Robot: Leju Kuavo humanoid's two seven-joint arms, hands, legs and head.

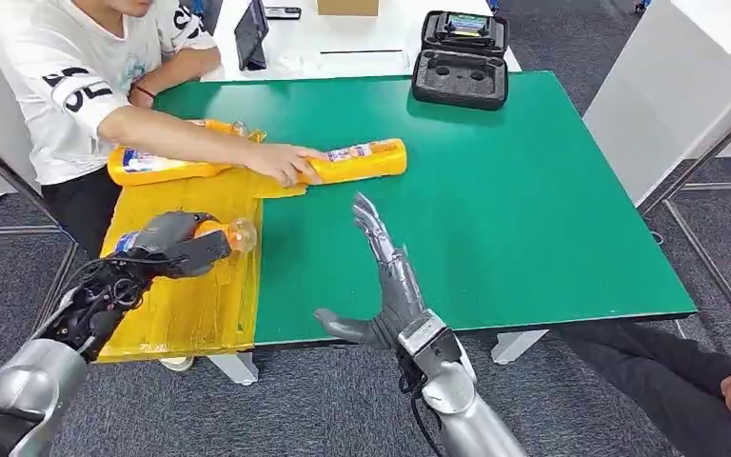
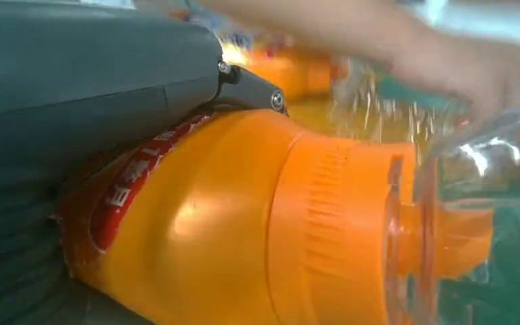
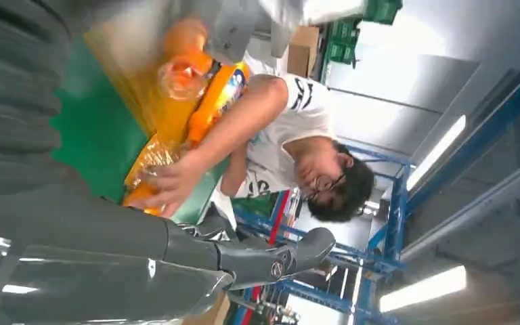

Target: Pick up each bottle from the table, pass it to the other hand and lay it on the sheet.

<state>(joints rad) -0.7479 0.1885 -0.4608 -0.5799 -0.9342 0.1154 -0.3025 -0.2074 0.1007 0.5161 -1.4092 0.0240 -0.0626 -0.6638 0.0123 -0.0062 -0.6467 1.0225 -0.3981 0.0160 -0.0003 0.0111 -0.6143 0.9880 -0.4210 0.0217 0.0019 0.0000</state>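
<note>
A: Status of nearest bottle?
B: Left hand (image 1: 173,244) grips a bottle (image 1: 217,233) over the yellow sheet (image 1: 200,305), long axis across the sheet, clear cap toward table centre.
A: Right hand (image 1: 385,276)?
B: Spread, holding nothing, over the green table (image 1: 533,209).
A: Farther out?
B: A person's hand (image 1: 284,164) rests on a second bottle (image 1: 357,160), nearer the right hand.
</note>
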